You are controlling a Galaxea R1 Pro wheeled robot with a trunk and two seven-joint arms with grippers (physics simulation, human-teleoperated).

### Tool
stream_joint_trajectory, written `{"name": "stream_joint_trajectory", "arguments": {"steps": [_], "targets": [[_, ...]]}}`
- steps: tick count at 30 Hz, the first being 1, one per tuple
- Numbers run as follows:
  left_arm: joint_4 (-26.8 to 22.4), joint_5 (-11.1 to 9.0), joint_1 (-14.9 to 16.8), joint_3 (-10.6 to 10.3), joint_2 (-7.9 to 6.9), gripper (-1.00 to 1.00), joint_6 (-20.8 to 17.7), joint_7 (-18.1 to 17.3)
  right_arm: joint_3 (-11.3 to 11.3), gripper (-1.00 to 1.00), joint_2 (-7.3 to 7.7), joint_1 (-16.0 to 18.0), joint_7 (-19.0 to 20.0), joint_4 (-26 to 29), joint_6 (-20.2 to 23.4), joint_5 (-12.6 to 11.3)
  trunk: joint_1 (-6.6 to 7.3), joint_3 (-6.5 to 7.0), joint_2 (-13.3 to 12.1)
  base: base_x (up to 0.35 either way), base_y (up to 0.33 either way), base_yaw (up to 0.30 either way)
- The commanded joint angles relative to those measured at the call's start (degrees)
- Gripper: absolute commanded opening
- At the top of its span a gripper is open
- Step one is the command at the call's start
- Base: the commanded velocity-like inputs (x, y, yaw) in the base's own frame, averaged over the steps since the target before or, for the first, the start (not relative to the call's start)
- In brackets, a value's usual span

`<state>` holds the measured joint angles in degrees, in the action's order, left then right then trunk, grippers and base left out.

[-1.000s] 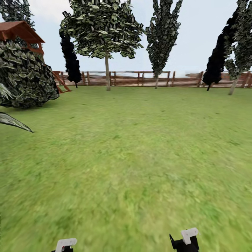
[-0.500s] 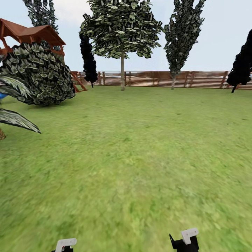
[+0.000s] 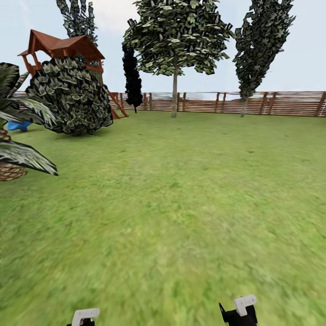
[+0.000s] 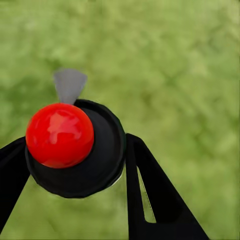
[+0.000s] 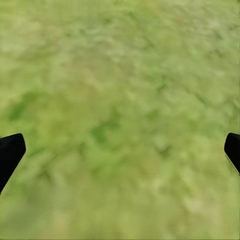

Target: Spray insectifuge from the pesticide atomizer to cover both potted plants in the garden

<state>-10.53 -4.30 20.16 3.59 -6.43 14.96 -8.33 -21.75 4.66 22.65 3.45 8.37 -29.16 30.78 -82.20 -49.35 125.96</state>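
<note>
a: what is carried at this moment?

b: in the left wrist view a black round body with a red ball on top, taken to be the pesticide atomizer (image 4: 75, 145), is seen clamped between the two black fingers (image 4: 150, 195) of the left gripper (image 4: 70, 165), a grey nozzle tip pointing out over the grass. in the head view the left gripper (image 3: 85, 315) is glimpsed at the lower edge.

a: and the right gripper?

b: its fingertips (image 5: 10, 152) are spread wide at the edges of the right wrist view, with nothing held between them. it sits low in the head view too (image 3: 240, 310).

a: where are the potted plants?

b: none can be made out. open lawn (image 3: 181, 203) is seen ahead, with a round clipped bush (image 3: 72, 97), a wooden playhouse (image 3: 59, 47), a tree (image 3: 176, 36) and the slatted fence (image 3: 253, 104) beyond. large drooping fronds (image 3: 22, 154) are seen at the left edge.

a: what could go wrong from here?

b: the bush or the fronds could be mistaken for the targets, and spray wasted on them. the atomizer could be worked loose by jolts while the base is driven, since only its round body is pinched. if the nozzle is aimed from too far off or from one side alone, the leaves would likely be covered only in part. the fronds could also be brushed if the turn is cut close.
</note>
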Motion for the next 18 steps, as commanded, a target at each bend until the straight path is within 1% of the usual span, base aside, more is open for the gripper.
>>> {"name": "stream_joint_trajectory", "arguments": {"steps": [1, 10, 18], "targets": [[0.08, -0.45, 0.05, 0.36, -0.01, -1.0, 0.07, -0.55, -0.48, 1.0, 0.0, 0.03, 0.37, -0.02, -0.2, 0.17, -0.02, -0.05, 0.02, 0.319, -0.13, 0.183], [0.11, -0.45, 0.05, 0.36, 0.01, -1.0, 0.07, -0.55, -0.48, 1.0, 0.0, 0.03, 0.35, -0.02, -0.19, 0.23, -0.02, -0.05, 0.02, 0.319, -0.13, 0.159], [0.16, -0.45, 0.06, 0.36, -0.01, -1.0, 0.07, -0.55, -0.48, 1.0, 0.0, 0.03, 0.35, -0.02, -0.2, 0.23, -0.02, -0.05, 0.02, 0.32, -0.128, 0.021]]}}
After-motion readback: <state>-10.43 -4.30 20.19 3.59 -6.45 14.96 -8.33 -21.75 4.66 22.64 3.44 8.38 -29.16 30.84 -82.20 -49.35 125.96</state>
